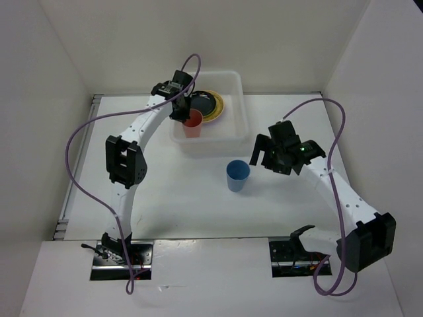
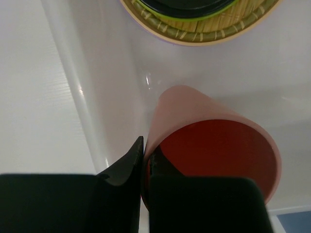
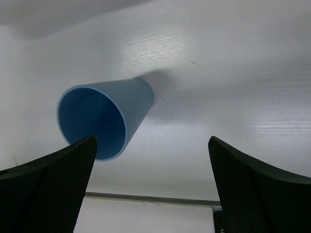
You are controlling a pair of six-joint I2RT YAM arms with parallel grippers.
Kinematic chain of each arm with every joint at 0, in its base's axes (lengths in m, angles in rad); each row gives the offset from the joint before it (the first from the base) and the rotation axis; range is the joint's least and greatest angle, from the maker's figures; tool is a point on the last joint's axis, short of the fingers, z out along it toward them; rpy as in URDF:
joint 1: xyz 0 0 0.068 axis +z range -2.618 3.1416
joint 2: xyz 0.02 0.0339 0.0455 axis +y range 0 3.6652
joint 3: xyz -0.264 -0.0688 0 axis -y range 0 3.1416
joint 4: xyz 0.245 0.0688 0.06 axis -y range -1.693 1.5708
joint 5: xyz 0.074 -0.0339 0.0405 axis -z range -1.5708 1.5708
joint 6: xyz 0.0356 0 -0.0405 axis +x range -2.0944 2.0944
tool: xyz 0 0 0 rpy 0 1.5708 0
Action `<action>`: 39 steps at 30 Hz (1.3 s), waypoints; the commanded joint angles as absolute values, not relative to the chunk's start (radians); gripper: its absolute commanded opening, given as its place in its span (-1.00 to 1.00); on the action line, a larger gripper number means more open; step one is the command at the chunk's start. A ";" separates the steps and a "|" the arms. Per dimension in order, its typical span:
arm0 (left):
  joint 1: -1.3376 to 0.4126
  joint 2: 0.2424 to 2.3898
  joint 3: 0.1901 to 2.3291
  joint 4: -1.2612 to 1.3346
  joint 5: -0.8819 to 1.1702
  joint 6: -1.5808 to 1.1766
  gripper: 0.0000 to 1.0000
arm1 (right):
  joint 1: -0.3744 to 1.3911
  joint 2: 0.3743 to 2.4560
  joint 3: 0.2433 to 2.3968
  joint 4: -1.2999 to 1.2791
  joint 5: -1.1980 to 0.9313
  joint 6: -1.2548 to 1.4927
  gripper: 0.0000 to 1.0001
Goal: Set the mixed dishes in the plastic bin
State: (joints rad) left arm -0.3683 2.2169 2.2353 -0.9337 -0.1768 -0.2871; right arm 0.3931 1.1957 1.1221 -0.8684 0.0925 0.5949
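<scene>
The plastic bin (image 1: pixel 239 117) stands at the table's back middle. Inside it lies a stack of plates (image 1: pixel 213 105), with a black one on top over lime green and woven tan (image 2: pixel 204 34). My left gripper (image 1: pixel 184 113) is shut on the rim of the coral-red cup (image 1: pixel 193 123), which is upright inside the bin's near left part; one finger is inside the cup (image 2: pixel 218 150) and one outside. The blue cup (image 1: pixel 238 175) stands upright on the table in front of the bin. My right gripper (image 1: pixel 263 153) hangs open just right of it, and the blue cup (image 3: pixel 104 119) shows beside its left finger.
White walls enclose the table on the left, back and right. A purple cable loops from each arm. The bin's left wall (image 2: pixel 92 111) runs close beside the left gripper's outer finger.
</scene>
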 commanded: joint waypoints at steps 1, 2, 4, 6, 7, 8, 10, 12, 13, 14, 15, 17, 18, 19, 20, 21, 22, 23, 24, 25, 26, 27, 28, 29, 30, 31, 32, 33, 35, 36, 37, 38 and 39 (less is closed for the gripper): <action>-0.374 2.230 2.212 -0.899 -0.163 -0.278 -0.98 | 0.397 1.158 1.085 -0.704 0.051 0.623 0.98; -0.374 2.230 2.186 -0.899 -0.163 -0.278 -0.98 | 0.406 1.158 1.063 -0.695 0.051 0.623 0.98; -0.374 2.230 2.172 -0.899 -0.163 -0.278 -0.91 | 0.407 1.186 1.051 -0.681 0.051 0.623 0.98; -0.374 2.230 2.152 -0.890 -0.163 -0.278 -0.75 | 0.416 1.206 1.042 -0.672 0.040 0.612 0.98; -0.374 2.230 2.152 -0.890 -0.175 -0.278 -0.67 | 0.429 1.228 1.042 -0.660 0.040 0.612 0.98; -0.374 2.230 2.139 -0.890 -0.189 -0.278 -0.58 | 0.452 1.239 1.042 -0.660 0.052 0.612 0.98; -0.374 2.221 2.126 -0.881 -0.198 -0.278 -0.39 | 0.472 1.270 1.032 -0.647 0.063 0.612 0.98; -0.374 2.221 2.126 -0.881 -0.198 -0.278 -0.22 | 0.486 1.290 1.032 -0.634 0.063 0.623 0.98; -0.374 2.221 2.126 -0.881 -0.198 -0.278 -0.09 | 0.500 1.305 1.032 -0.634 0.075 0.623 0.98; -0.374 2.221 2.126 -0.881 -0.198 -0.278 -0.02 | 0.512 1.305 1.032 -0.634 0.075 0.633 0.98; -0.374 2.212 2.126 -0.881 -0.189 -0.278 0.02 | 0.512 1.319 1.032 -0.624 0.087 0.634 0.98; -0.383 2.201 2.137 -0.881 -0.189 -0.278 0.21 | 0.523 1.330 1.032 -0.624 0.113 0.634 0.98; -0.383 2.191 2.137 -0.891 -0.189 -0.278 0.27 | 0.532 1.339 1.032 -0.624 0.114 0.643 0.93; -0.383 2.191 2.137 -0.891 -0.189 -0.278 0.33 | 0.532 1.339 1.032 -0.624 0.124 0.643 0.89; -0.383 2.180 2.151 -0.891 -0.189 -0.278 0.38 | 0.532 1.350 1.032 -0.624 0.133 0.643 0.82; -0.383 2.169 2.166 -0.902 -0.189 -0.278 0.38 | 0.541 1.362 1.023 -0.624 0.133 0.643 0.78; -0.383 2.169 2.178 -0.914 -0.189 -0.267 0.41 | 0.541 1.362 1.023 -0.624 0.133 0.643 0.74; -0.383 2.169 2.190 -0.923 -0.189 -0.267 0.45 | 0.541 1.374 1.023 -0.624 0.133 0.643 0.67; -0.383 2.169 2.219 -0.933 -0.189 -0.267 0.45 | 0.551 1.385 1.023 -0.624 0.144 0.643 0.62; -0.383 2.169 2.233 -0.952 -0.189 -0.267 0.47 | 0.551 1.385 1.023 -0.633 0.144 0.652 0.57; -0.383 2.169 2.249 -0.962 -0.189 -0.267 0.47 | 0.551 1.385 1.023 -0.634 0.156 0.652 0.52; -0.383 2.169 2.272 -0.974 -0.189 -0.267 0.47 | 0.561 1.397 1.023 -0.634 0.156 0.652 0.38; -0.383 2.158 2.284 -0.974 -0.177 -0.267 0.47 | 0.561 1.397 1.023 -0.634 0.156 0.652 0.30; -0.383 2.158 2.295 -0.986 -0.161 -0.267 0.47 | 0.561 1.407 1.032 -0.644 0.169 0.652 0.16; -0.383 2.149 2.307 -0.998 -0.161 -0.267 0.47 | 0.561 1.407 1.032 -0.644 0.169 0.652 0.06; -0.393 2.149 2.341 -0.999 -0.152 -0.267 0.47 | 0.561 1.407 1.032 -0.644 0.178 0.661 -0.03; -0.393 2.138 2.361 -1.014 -0.152 -0.267 0.47 | 0.561 1.407 1.032 -0.653 0.178 0.661 -0.14; -0.393 2.138 2.387 -1.037 -0.143 -0.267 0.47 | 0.561 1.407 1.032 -0.653 0.187 0.661 -0.39; -0.402 2.138 2.492 -1.069 -0.143 -0.267 0.49 | 0.571 1.407 1.032 -0.666 0.187 0.672 -0.63; -0.413 2.138 2.540 -1.109 -0.143 -0.267 0.49 | 0.571 1.407 1.041 -0.682 0.201 0.672 -0.86; -0.413 2.138 2.595 -1.132 -0.143 -0.267 0.49 | 0.571 1.398 1.060 -0.713 0.218 0.672 -0.98; -0.423 2.138 2.726 -1.187 -0.143 -0.267 0.49 | 0.580 1.387 1.074 -0.736 0.248 0.672 -1.00; -0.423 2.152 2.803 -1.219 -0.143 -0.267 0.49 | 0.580 1.387 1.118 -0.803 0.264 0.681 -1.00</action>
